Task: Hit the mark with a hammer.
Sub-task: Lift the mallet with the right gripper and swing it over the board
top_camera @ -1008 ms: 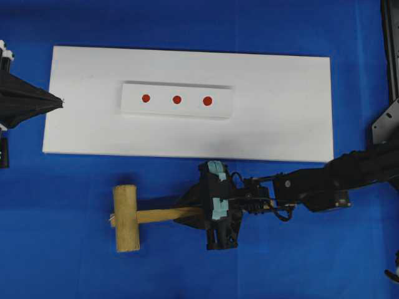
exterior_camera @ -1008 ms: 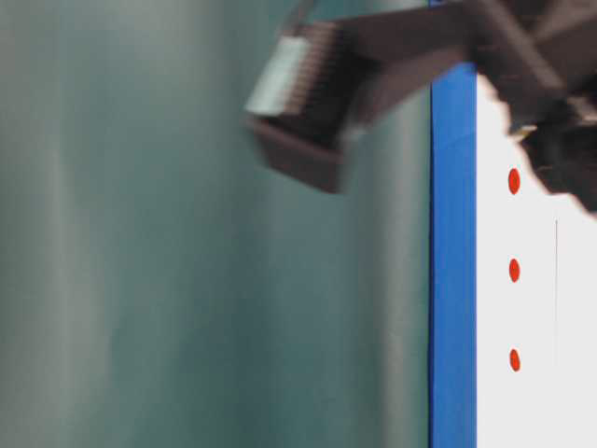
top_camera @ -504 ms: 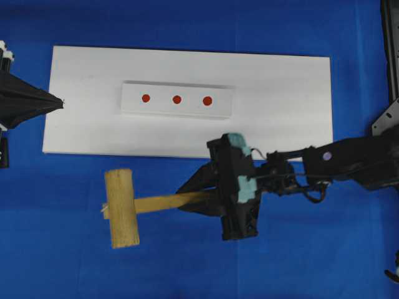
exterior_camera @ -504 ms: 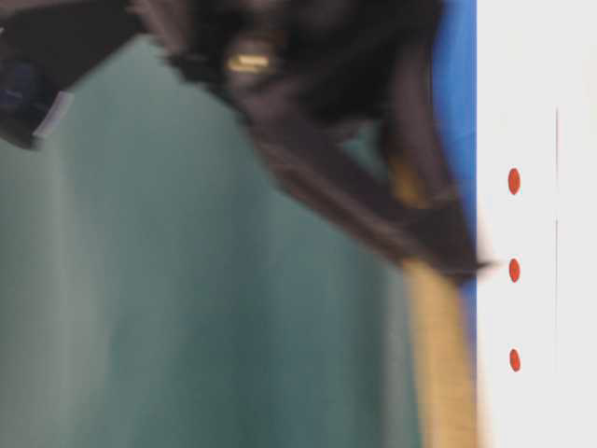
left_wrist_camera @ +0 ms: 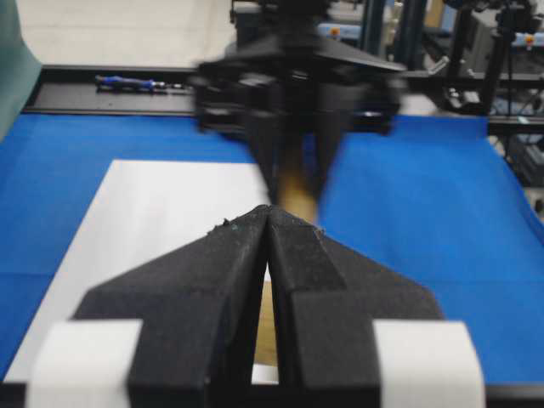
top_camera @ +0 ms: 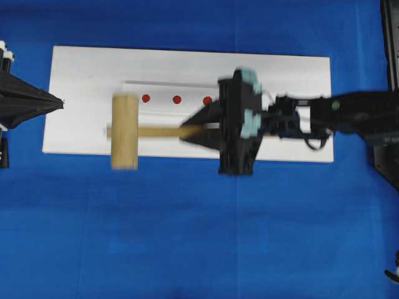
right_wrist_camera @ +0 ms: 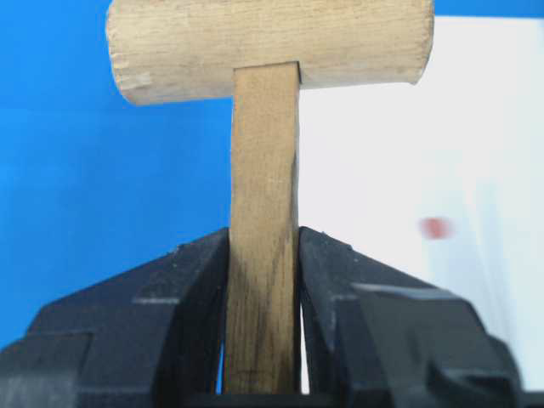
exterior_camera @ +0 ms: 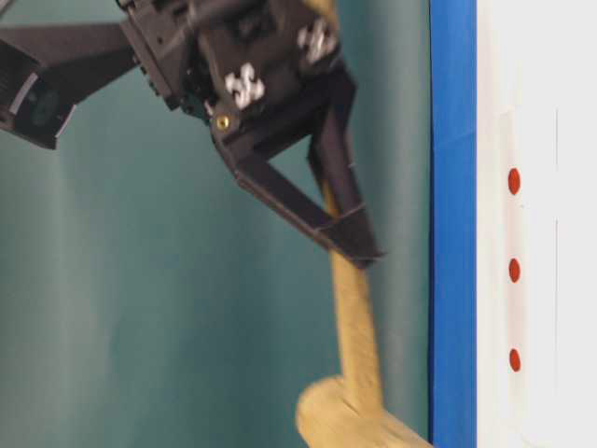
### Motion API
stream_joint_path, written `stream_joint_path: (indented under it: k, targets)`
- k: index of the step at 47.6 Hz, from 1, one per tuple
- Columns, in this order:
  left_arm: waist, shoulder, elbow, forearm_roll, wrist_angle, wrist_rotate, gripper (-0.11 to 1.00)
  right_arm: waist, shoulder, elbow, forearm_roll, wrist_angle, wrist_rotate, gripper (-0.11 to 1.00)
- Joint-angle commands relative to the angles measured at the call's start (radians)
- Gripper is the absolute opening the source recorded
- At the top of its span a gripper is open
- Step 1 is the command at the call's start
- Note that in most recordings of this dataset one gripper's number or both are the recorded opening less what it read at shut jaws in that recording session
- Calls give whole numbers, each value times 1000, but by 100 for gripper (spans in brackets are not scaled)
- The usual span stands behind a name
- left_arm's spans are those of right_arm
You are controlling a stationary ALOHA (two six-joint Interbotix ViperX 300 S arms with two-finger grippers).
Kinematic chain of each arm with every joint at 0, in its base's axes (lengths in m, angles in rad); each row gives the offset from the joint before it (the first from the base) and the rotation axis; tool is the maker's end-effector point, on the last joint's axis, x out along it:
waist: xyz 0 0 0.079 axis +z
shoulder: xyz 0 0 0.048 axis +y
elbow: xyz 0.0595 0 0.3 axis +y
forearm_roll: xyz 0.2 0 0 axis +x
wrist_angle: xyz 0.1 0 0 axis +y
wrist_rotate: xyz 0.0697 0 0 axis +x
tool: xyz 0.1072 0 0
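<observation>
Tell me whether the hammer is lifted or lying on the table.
Lifted. The right gripper clamps the hammer by its handle, and the table-level view shows it hanging clear of the blue cloth.

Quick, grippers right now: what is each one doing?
Left gripper: shut, holding nothing.
Right gripper: shut on the hammer, fingers clamped on its handle.

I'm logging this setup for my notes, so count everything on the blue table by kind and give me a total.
Light tan wooden mallet: 1
Large white flat board: 1
Small raised white strip: 1
Round red marks: 3
Total: 6
</observation>
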State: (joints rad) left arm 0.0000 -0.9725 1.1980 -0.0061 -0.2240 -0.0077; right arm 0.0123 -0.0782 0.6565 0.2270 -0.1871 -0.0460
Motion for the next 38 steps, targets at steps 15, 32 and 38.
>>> stream_joint_path:
  k: [15,32,38]
  targets:
    - [-2,8,-9,-3,-5,-21,0,-55,-49,-18,-14,-32,-189,9]
    - [-3,8,-9,-3,-5,-44,0,-55,-55,-15,-21,-244,-653,9]
    - [-3,8,-9,-3,-5,-46,0,-48,-57,-14,-17,-284,-827,9]
